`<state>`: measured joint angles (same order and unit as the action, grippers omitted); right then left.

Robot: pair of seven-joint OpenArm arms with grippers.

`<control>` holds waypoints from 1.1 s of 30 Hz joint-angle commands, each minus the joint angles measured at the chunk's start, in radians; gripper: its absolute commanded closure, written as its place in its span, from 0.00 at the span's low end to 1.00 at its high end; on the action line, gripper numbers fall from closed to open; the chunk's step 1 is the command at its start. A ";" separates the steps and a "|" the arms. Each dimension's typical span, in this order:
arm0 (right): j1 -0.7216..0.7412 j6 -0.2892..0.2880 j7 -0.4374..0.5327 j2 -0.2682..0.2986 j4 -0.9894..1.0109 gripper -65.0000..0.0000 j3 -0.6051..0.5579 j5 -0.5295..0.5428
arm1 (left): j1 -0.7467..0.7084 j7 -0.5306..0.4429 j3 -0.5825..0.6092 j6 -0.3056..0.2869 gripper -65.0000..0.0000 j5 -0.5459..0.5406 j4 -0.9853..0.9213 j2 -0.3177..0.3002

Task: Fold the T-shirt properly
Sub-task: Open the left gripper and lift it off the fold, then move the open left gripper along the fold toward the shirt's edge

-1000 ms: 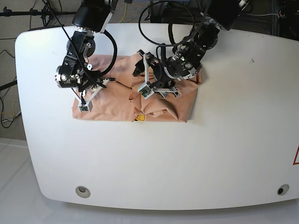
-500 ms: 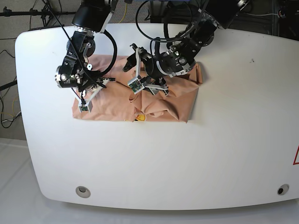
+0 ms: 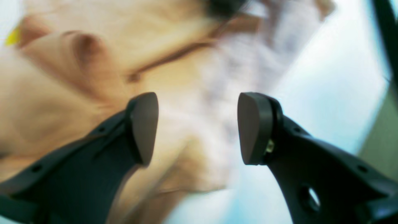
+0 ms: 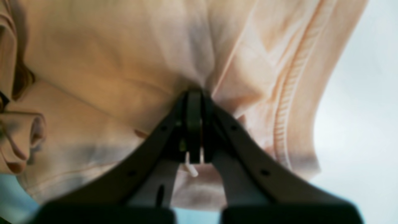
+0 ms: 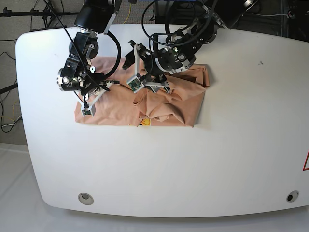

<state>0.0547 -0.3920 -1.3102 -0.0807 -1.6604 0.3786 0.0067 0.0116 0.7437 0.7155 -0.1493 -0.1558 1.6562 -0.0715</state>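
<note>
your right gripper [image 4: 194, 102] hangs shut and empty over the t-shirt [image 5: 169, 104]; left gripper [image 3: 197, 127] spread, empty, at its 12 o'clock edge on the white table [image 5: 231, 145].

Robotics lab: white table [image 5: 231, 145], cables [image 5: 9, 121], tripod stands [image 5: 29, 13].

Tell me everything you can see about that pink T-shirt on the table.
The T-shirt is soft peach-pink cloth, lying rumpled and partly folded on the white table. A small yellow mark shows at its near edge, and a stitched hem runs along one side. The right gripper is shut on nothing above the fabric; the left gripper hangs open above it, holding nothing.
</note>
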 commanded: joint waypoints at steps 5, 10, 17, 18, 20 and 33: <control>0.003 0.000 -0.022 -0.004 0.001 1.00 -0.002 0.002 | 0.063 -0.022 -0.076 0.012 0.45 0.006 0.069 -0.015; 0.003 0.000 -0.022 -0.004 0.001 1.00 -0.003 0.002 | 0.083 0.004 -0.138 0.012 0.45 0.006 0.089 -0.041; 0.004 0.000 -0.022 -0.004 0.001 1.00 -0.003 0.002 | 0.103 0.110 -0.248 0.012 0.45 0.006 0.088 -0.041; 0.004 0.000 -0.022 -0.004 0.001 1.00 -0.003 0.002 | 0.100 0.119 -0.261 0.012 0.45 0.006 0.088 -0.043; 0.004 0.000 -0.022 -0.004 0.001 1.00 -0.003 0.002 | 0.100 0.130 -0.279 0.012 0.45 0.006 0.088 -0.057; 0.004 0.000 -0.022 -0.004 0.003 1.00 -0.003 0.002 | 0.004 0.136 -0.325 0.014 0.45 0.048 0.085 -0.092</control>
<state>0.0551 -0.3916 -1.3106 -0.0811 -1.6600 0.3782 0.0051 0.0135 0.8989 0.3931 -0.1345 -0.1314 1.7226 -0.1692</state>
